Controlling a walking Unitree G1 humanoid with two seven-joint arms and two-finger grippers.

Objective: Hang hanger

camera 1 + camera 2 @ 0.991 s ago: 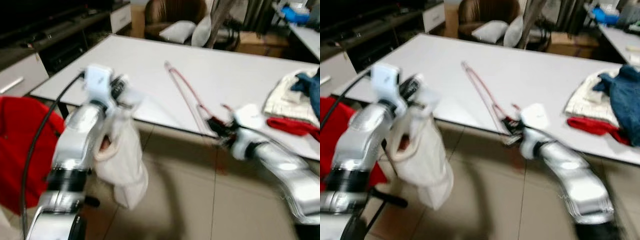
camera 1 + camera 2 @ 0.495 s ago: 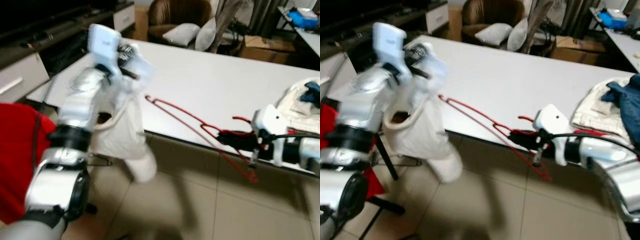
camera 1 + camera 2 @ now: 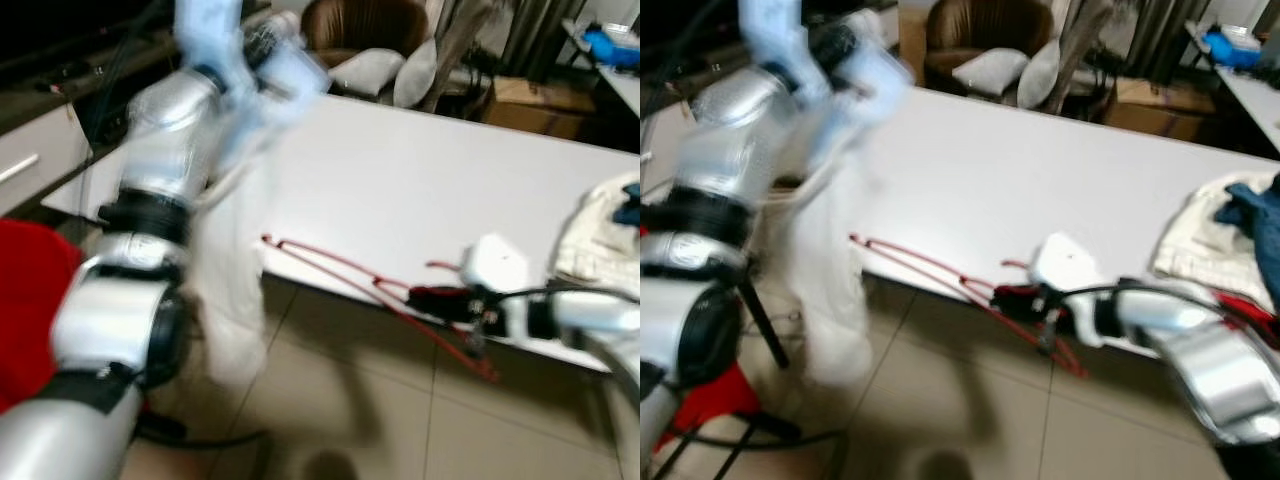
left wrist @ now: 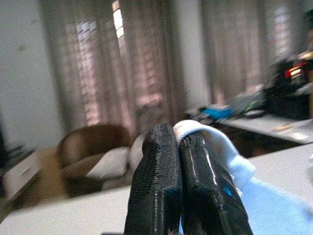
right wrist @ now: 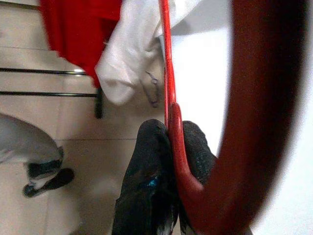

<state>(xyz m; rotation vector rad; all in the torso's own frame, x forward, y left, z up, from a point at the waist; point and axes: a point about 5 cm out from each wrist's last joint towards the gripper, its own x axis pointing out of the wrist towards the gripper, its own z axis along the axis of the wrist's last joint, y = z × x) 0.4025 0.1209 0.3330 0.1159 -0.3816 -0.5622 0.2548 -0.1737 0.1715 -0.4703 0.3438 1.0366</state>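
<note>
The right gripper (image 5: pixel 168 147) clamps the red hanger (image 3: pixel 370 290) at the white desk's (image 3: pixel 420 190) near edge. The left gripper (image 4: pixel 178 147), raised over the desk's left corner, pinches a white garment (image 3: pixel 230 290).

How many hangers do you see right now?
1. A red hanger is clamped in the right gripper, stretching from the white table's near edge toward the white garment the left gripper holds up. Others could be hidden in the clothes pile.
</note>
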